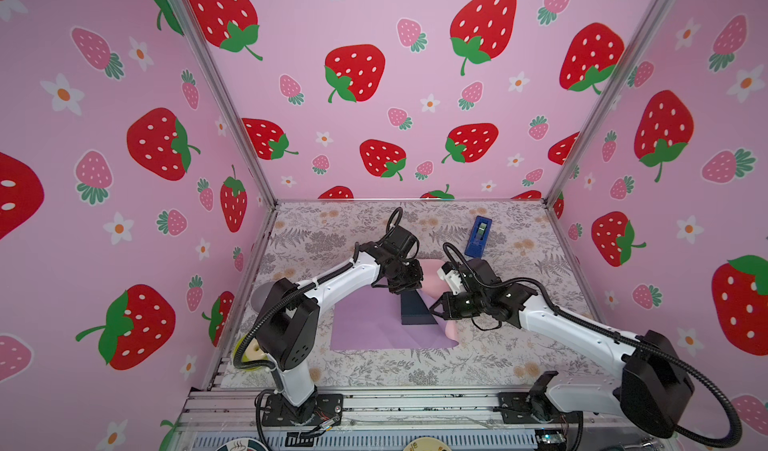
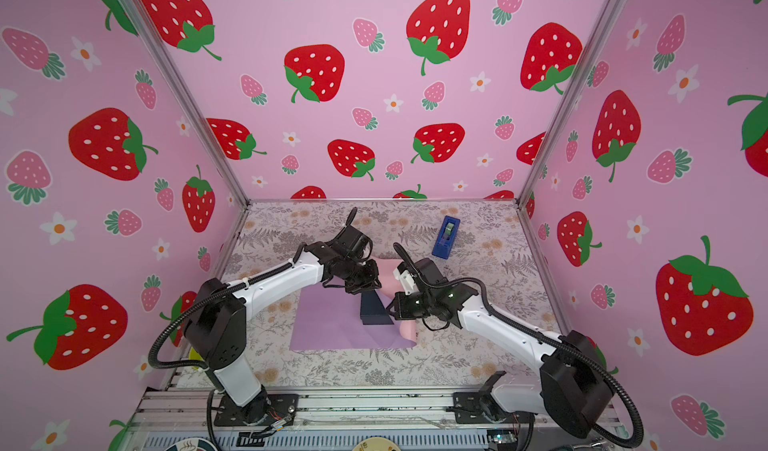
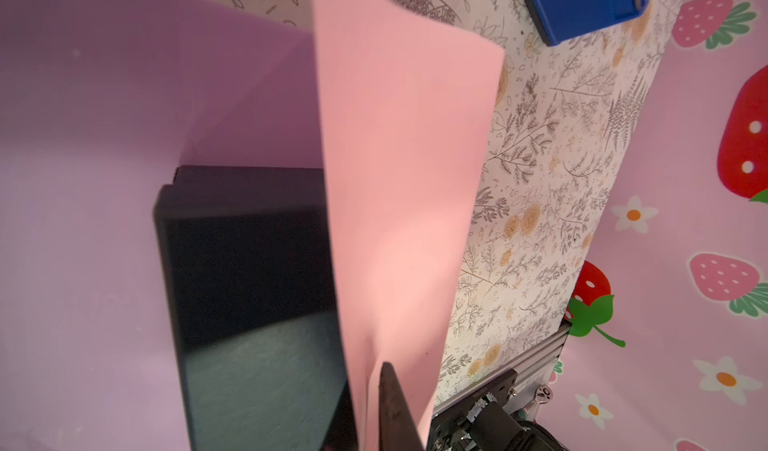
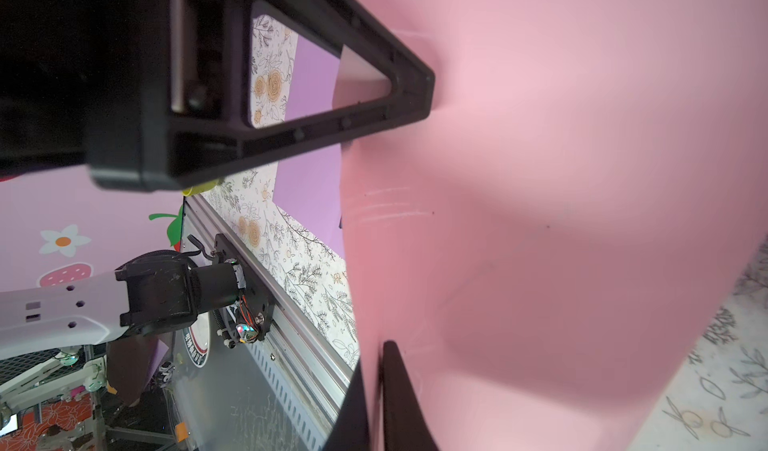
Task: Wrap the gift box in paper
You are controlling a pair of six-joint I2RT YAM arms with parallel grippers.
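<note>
Pinching the paper (image 1: 365,324) – left jaws are closed on its raised pink flap, just above the gift box (image 1: 417,312). Box sits on the lilac face, mid-desk (image 1: 478,365), betw. both arms. Right jaws stand nearly together w/ the pink edge between them – gripping or not, can't tell. Blue tape dispenser (image 1: 478,237) lies well apart, at the back.
</note>
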